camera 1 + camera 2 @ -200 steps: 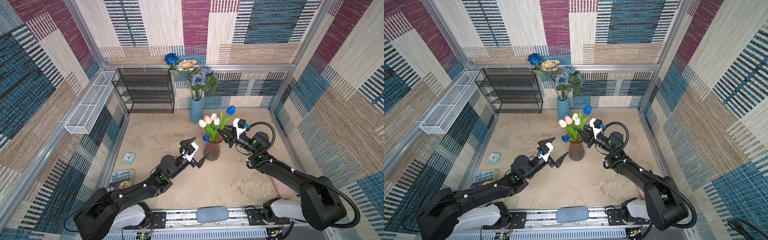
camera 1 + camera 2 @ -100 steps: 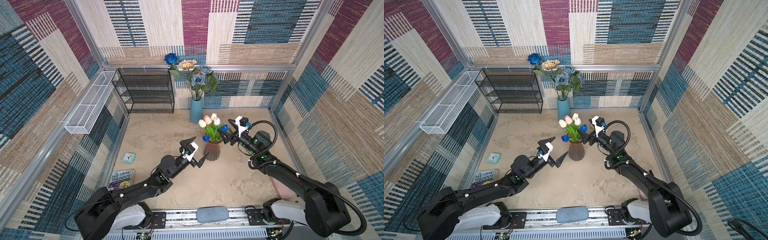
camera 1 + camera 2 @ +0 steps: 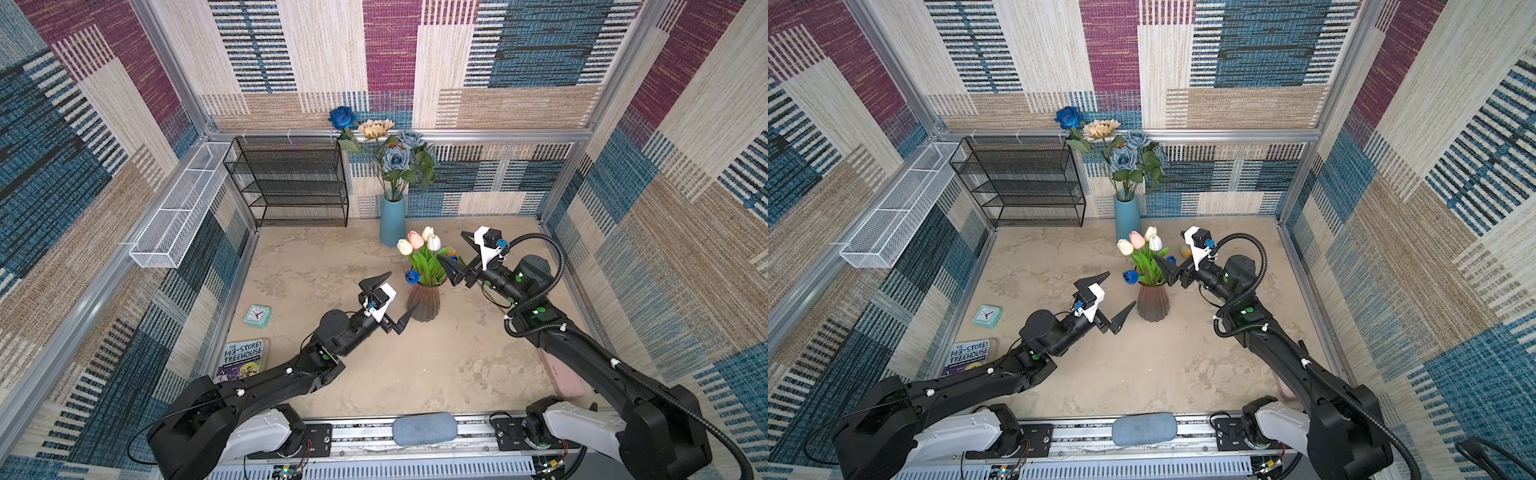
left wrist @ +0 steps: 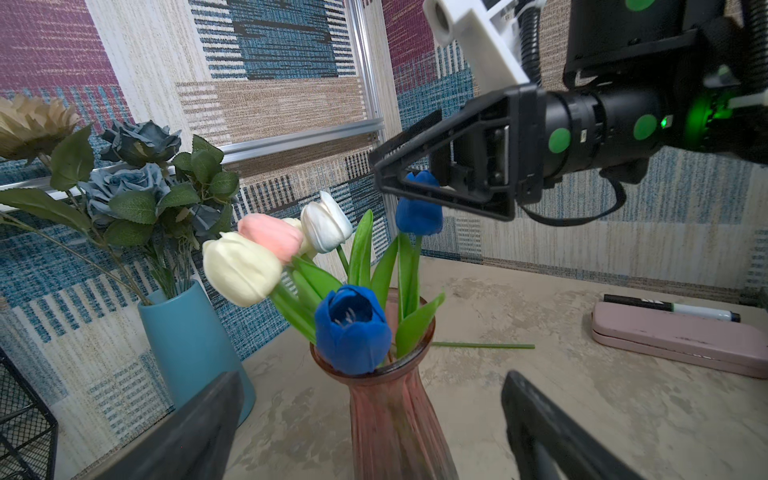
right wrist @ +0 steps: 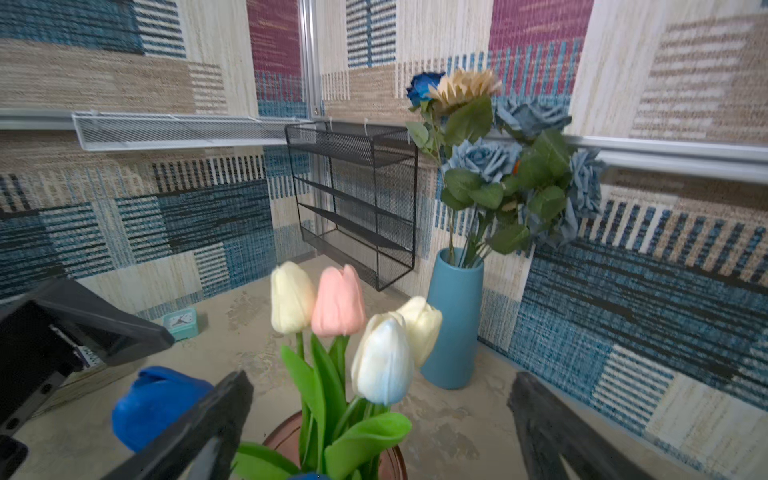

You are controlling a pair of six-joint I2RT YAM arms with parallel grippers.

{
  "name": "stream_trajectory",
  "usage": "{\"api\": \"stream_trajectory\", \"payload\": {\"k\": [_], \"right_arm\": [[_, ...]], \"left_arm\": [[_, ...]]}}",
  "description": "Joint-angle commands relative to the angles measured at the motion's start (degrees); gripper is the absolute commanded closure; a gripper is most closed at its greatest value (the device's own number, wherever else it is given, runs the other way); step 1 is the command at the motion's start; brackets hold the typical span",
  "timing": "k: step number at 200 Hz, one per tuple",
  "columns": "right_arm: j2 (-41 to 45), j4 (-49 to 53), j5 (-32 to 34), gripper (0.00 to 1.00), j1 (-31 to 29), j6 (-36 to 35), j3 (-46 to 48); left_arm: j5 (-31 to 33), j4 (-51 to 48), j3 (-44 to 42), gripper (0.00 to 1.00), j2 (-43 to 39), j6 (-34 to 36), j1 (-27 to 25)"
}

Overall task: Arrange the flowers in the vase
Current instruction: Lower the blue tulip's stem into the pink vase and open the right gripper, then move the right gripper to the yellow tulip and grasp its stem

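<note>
Right pincer (image 3: 451, 246) and left pincer (image 3: 404, 289) both gape wide, empty, flanking the vase (image 3: 424, 305). Tulips (image 3: 419, 245) stand inside. One yellow tulip (image 3: 1185, 250) lies on the tabletop (image 3: 415, 374), apparently last to place.

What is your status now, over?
Left gripper open, empty, beside pink glass vase. Right gripper open, empty, at blue tulip. Tulips stand in vase. Loose green stem on table.

Lab robot cell, patchwork woven walls (image 3: 390, 62) and aluminium frame (image 3: 498, 134) around counter (image 3: 415, 374), arm bases (image 3: 257, 432) bolted along its front rail (image 3: 353, 432).
</note>
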State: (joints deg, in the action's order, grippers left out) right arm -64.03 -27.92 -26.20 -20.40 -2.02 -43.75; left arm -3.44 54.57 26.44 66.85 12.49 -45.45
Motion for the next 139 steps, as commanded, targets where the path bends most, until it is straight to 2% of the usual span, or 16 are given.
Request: {"api": "stream_trajectory", "payload": {"k": [1,17,28,38,47,61,97,108,127,139], "right_arm": [[2.60,1.23,-2.04,0.01,0.01,-0.03,-1.41],[3.20,4.24,3.99,0.08,0.47,1.07,-3.68],[1.46,8.37,7.63,0.25,2.24,2.08,-6.79],[-1.42,11.71,7.96,0.39,5.18,3.42,-9.25],[-4.44,15.51,7.24,0.46,8.49,5.57,-11.77],[-9.42,23.44,6.26,0.48,12.14,5.18,-15.85],[-28.89,53.06,13.24,0.54,13.29,-7.93,-30.61],[-34.98,58.16,17.61,0.56,13.67,-8.62,-34.30],[-44.10,66.13,17.53,0.51,14.06,-11.47,-40.77],[-46.96,66.74,20.04,0.50,14.08,-11.01,-41.88]], "left_arm": [[-2.01,1.27,0.19,0.01,-0.81,1.82,0.10],[-4.45,0.37,0.46,0.04,-2.09,2.43,0.10],[-5.80,0.36,0.22,0.05,-3.26,2.44,0.10],[-7.03,-0.31,0.06,0.05,-4.30,3.07,0.11],[-8.27,-2.27,-0.02,0.06,-5.44,4.08,0.10],[-10.26,-5.74,-0.56,0.07,-7.41,5.54,0.10],[-12.30,-14.41,-4.39,0.08,-12.51,7.01,0.10],[-13.48,-17.74,-4.81,0.07,-13.29,6.96,0.10],[-15.39,-22.17,-4.44,0.06,-11.74,6.93,0.06],[-16.07,-23.83,-3.73,0.07,-10.45,6.60,0.01]]}}
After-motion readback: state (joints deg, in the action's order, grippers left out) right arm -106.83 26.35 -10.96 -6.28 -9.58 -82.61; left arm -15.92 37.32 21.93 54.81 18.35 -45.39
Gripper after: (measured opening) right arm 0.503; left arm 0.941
